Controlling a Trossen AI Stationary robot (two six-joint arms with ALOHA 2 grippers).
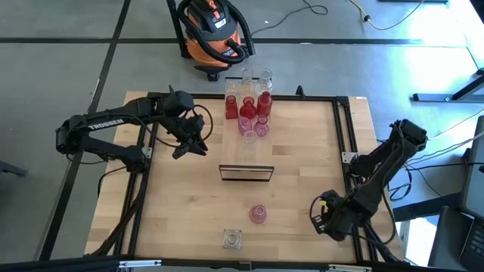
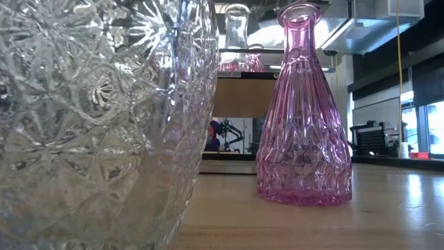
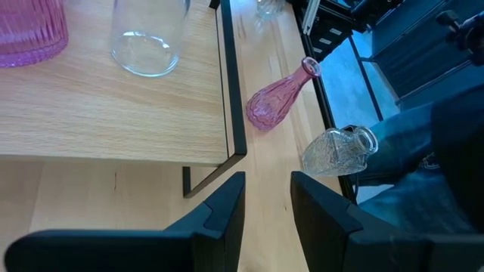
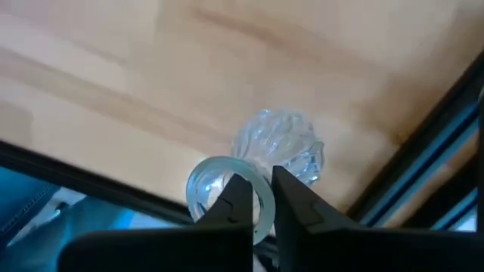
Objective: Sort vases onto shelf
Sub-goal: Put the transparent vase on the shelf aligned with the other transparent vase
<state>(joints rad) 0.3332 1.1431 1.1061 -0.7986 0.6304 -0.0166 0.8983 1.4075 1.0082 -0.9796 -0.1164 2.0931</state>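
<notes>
Several red, pink and clear vases (image 1: 247, 109) stand bunched on the far end of the shelf (image 1: 249, 155), a raised light-wood plank with a dark front edge. A pink vase (image 1: 258, 214) and a clear vase (image 1: 232, 239) stand on the tabletop near the front edge. The low view shows both close up, the clear vase (image 2: 104, 118) and the pink vase (image 2: 302, 118). My left gripper (image 3: 268, 185) hangs open above the table by the shelf's left side. My right gripper (image 4: 262, 175) is at the table's near right corner, shut on another clear vase (image 4: 280, 143). My right gripper comes from above, pointing almost straight down onto the clear vase's mouth. It pinches the rim (image 4: 231, 162), with one finger (image 4: 238, 200) over the opening and the other finger (image 4: 295, 200) outside it. The vase stands upright below the fingers; I cannot tell whether its base rests on the wood.
Dark frame rails (image 1: 342, 128) run along the table's sides, one close beside the held vase (image 4: 423, 174). An orange shop vacuum (image 1: 215, 30) sits on the floor beyond the far edge. Bare wood (image 1: 302, 166) lies between the shelf and the right rail.
</notes>
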